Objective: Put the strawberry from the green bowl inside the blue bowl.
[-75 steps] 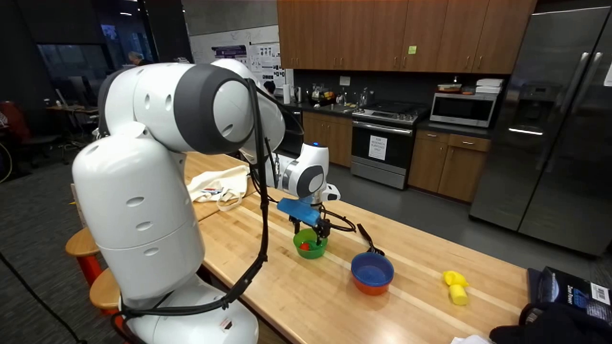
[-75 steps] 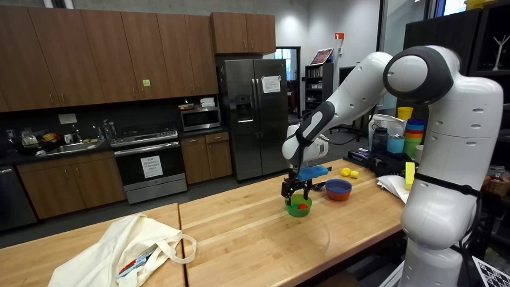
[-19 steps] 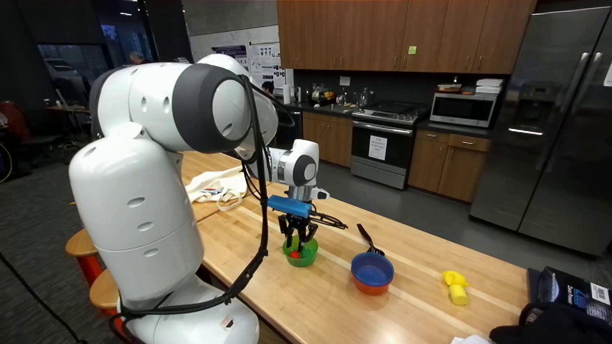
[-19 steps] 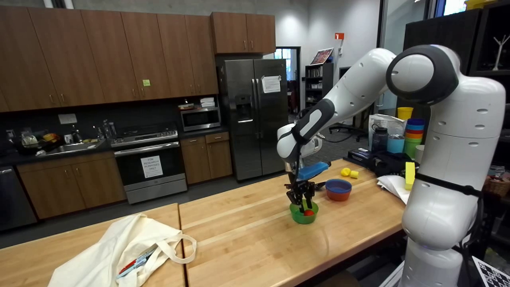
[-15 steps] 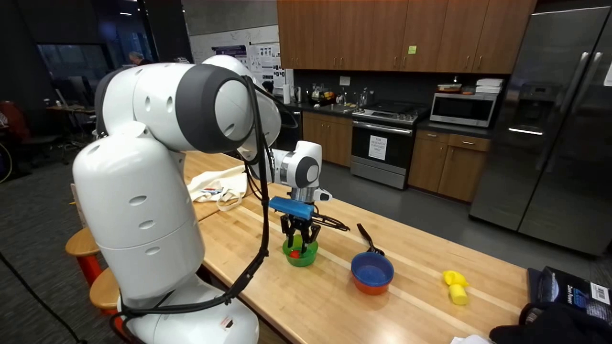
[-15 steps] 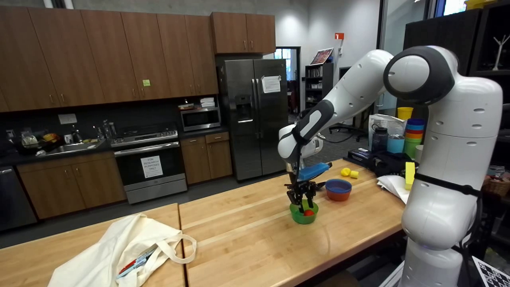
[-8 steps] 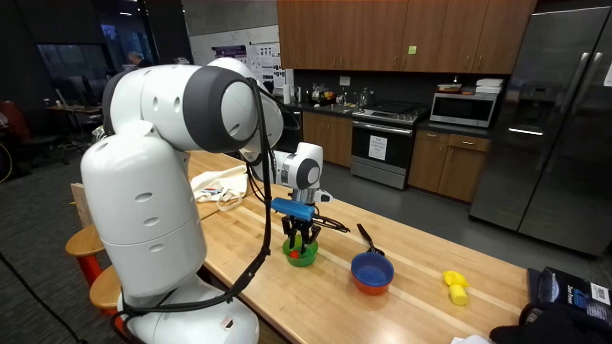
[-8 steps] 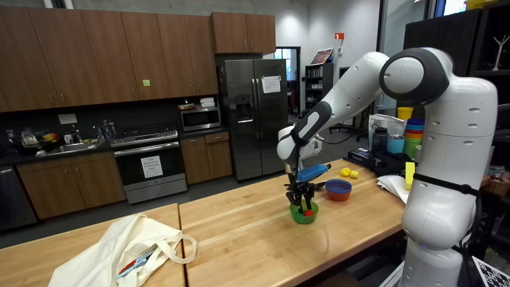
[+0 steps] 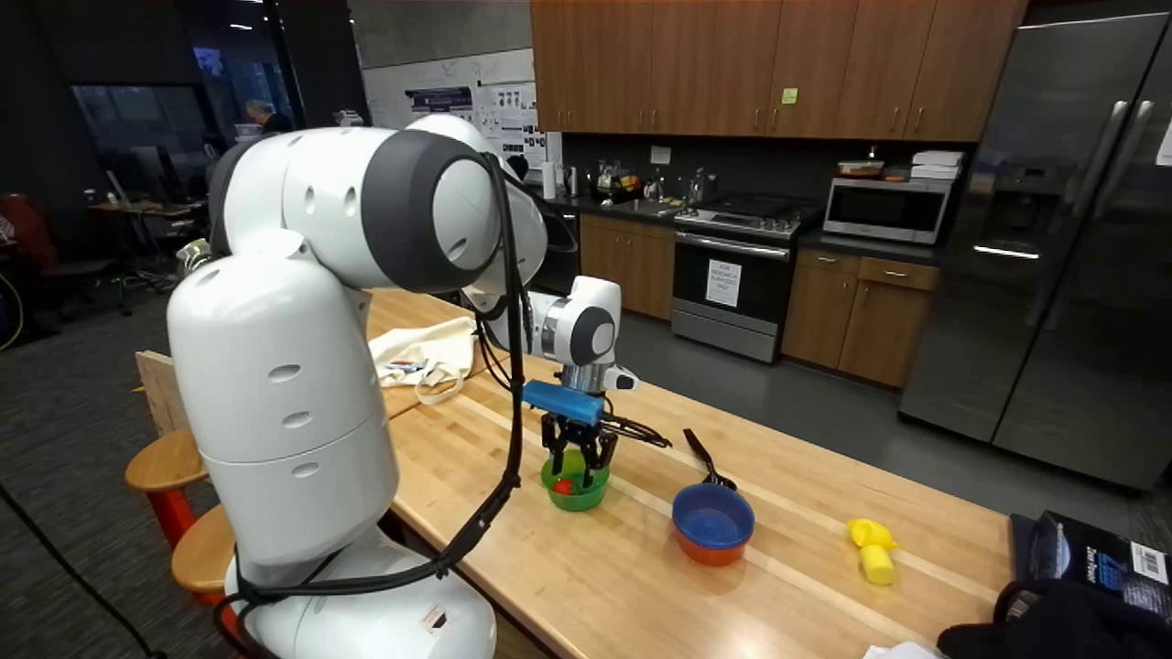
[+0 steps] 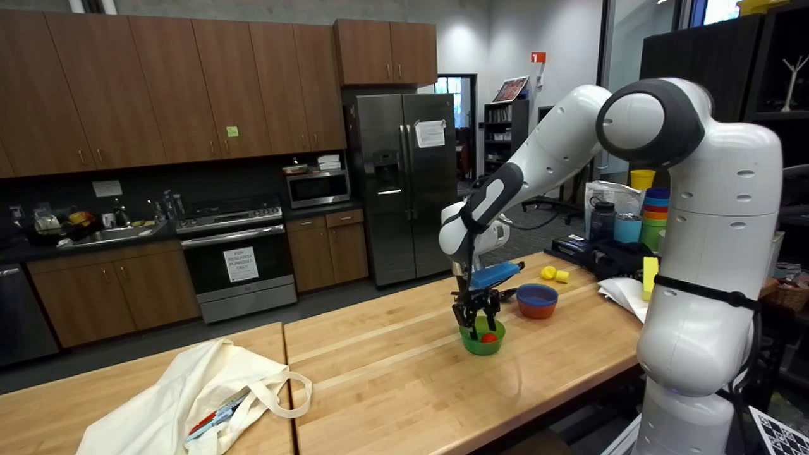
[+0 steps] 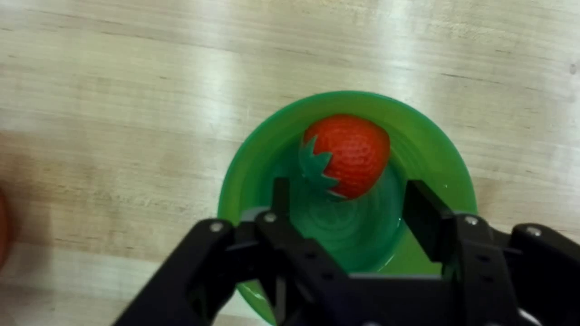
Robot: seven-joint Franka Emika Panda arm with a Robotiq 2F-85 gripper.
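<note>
The green bowl (image 11: pixel 428 149) has scooted a bit since five seconds ago, gripper (image 11: pixel 350 201) too. Wrist view, left to right: an orange sliver (image 11: pixel 3 226), cut off, can't tell what; strawberry (image 11: pixel 351 156) in the green bowl, leaves clear only here; fingers well apart, holding nothing. Only exterior views get the blue bowl (image 9: pixel 714 515), set in an orange bowl (image 9: pixel 711 553).

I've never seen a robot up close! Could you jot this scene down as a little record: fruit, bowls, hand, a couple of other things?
Fruit: red strawberry
Fruit's place: inside the green bowl
Blue bowl: nested in an orange bowl
Hand: open over the green bowl, strawberry not gripped
Also around: black utensil, cream cloth bag
</note>
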